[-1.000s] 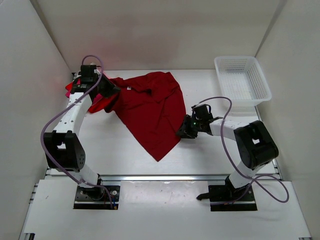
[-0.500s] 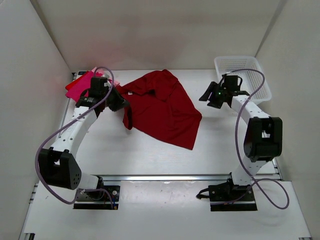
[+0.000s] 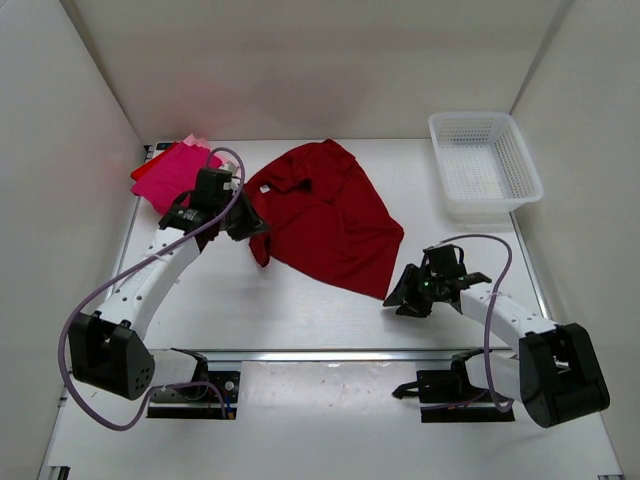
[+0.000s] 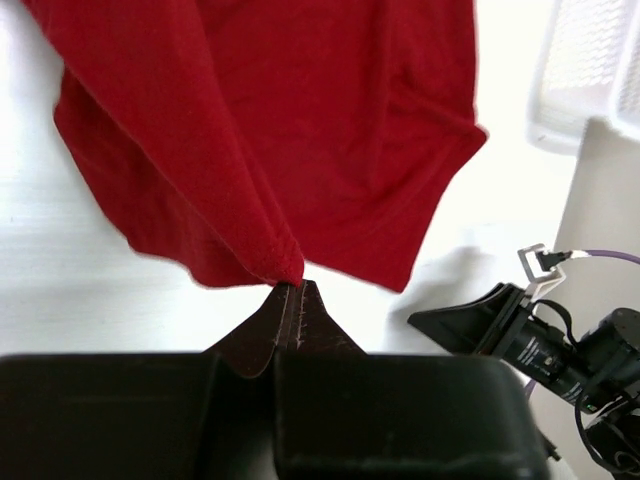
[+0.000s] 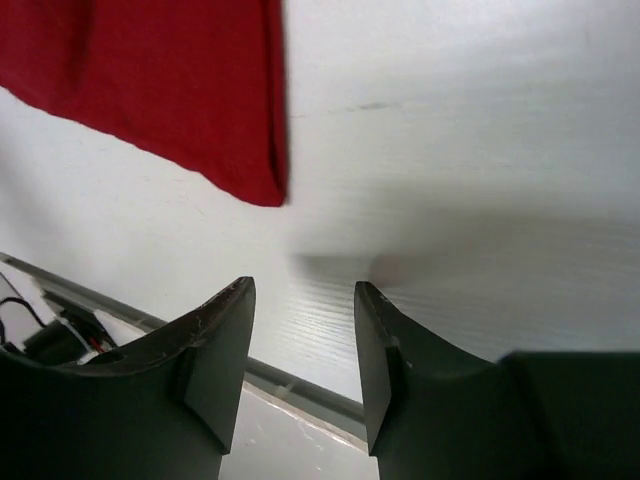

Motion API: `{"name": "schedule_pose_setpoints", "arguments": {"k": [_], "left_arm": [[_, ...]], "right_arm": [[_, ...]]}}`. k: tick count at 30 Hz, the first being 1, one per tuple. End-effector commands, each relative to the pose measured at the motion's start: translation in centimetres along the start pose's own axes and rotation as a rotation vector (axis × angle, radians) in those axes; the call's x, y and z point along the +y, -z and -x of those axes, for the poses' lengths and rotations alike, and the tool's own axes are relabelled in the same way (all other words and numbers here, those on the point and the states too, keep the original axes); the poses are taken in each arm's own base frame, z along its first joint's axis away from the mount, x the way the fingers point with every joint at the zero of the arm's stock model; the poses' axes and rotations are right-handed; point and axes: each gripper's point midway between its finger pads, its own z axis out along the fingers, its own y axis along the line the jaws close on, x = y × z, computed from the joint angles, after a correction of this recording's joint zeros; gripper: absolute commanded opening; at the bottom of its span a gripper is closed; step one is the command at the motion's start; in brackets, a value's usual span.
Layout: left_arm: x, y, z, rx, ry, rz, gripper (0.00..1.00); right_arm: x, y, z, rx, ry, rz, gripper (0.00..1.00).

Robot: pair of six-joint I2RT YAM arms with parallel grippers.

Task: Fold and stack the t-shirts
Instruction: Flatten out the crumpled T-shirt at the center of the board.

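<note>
Left pincer pinching one dark red shirt; right pincer spread, empty; one basket far right.

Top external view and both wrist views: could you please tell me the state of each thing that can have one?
dark red t-shirt: unfolded, rumpled on the table, one edge pinched.
stacked shirts: lying flat in a pile at the far left corner.
left gripper: shut on the dark red t-shirt.
right gripper: open, empty, beside the shirt's near corner.
basket: upright, empty.
</note>
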Motion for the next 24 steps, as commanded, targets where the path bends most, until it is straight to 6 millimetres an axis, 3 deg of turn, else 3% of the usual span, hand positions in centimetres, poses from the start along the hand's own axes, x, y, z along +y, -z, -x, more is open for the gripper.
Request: {"name": "schedule_pose_setpoints", "arguments": {"k": [1,3,7,12,19,24], "left_arm": [[-0.1,0.4,-1.2,0.017,-0.014,-0.017,0.0],[0.0,0.5,-1.5,0.02,-0.022,-0.017,0.0],[-0.1,0.6,-1.6,0.016,-0.022,-0.022,0.0],[0.0,0.6,-1.4,0.016,-0.021,-0.017,0.0],[-0.8,0.8,-1.0,0.004,-0.033,-0.03,0.0],[-0.9,0.8,-1.0,0.004,-0.031,-0.031,0.0]], "right_arm": [[2.4,-0.6,0.8,-0.067,-0.075,0.125,0.42],[1.5,-1.6,0.1,-0.053,-0.11,0.096,0.42],[0.4,-2.8,0.5,-0.083,-0.182,0.05,0.39],[-0.6,-3.5,2.4,-0.158,-0.244,-0.006,0.3],[-2.4,-4.1,2.7,-0.182,-0.306,-0.069,0.3],[-2.5,-4.4,3.4,-0.184,-0.314,-0.085,0.21]]}}
